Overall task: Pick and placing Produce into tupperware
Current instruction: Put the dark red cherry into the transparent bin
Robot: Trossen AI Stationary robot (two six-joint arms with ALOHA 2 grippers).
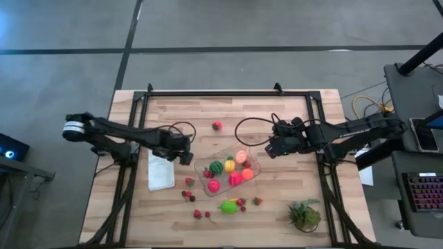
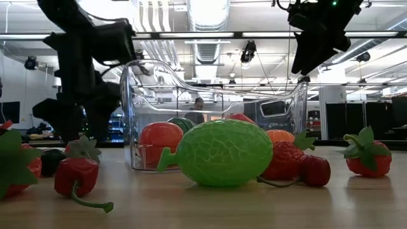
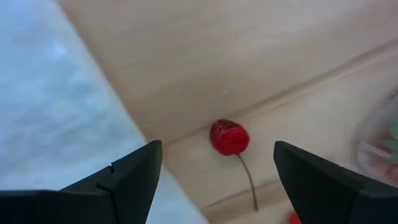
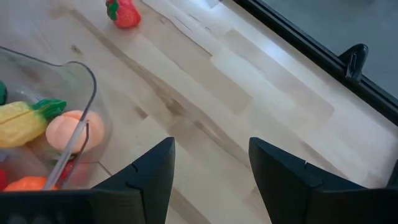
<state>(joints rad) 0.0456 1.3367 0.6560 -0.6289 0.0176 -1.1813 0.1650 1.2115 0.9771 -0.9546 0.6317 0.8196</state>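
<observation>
At the middle of the wooden counter (image 1: 277, 214) sits the clear tupperware (image 1: 255, 168), tilted a bit askew, and it's our landmark. Inside it, a striped dark-green melon (image 1: 217, 167), a yellow fruit (image 1: 229, 165), a peach-coloured one (image 1: 241, 157), an orange one (image 1: 247, 173) and two red pieces (image 1: 214, 185). Just off its left end, the white folded cloth (image 1: 160, 171) lies flat. Beyond its near right corner, toward the counter's front, there's the spiky green plant tuft (image 1: 304, 214).

Left gripper (image 1: 185, 156) hovers between the cloth and the tupperware's left end, jaws well apart and holding nothing; its wrist view looks down on a small red berry (image 3: 229, 137) with a thin stem, lying on bare wood just beside the cloth edge, between the two fingers (image 3: 127, 177). Right gripper (image 1: 271, 148) hangs off the tupperware's right end, raised above the counter, jaws partly open with nothing between them.

In front of the tupperware, the lime green fruit (image 1: 229, 206) rests on the wood, with little red berries (image 1: 188, 195) scattered around it. Behind the tupperware, one lone strawberry (image 1: 217, 126) sits well apart from the rest
</observation>
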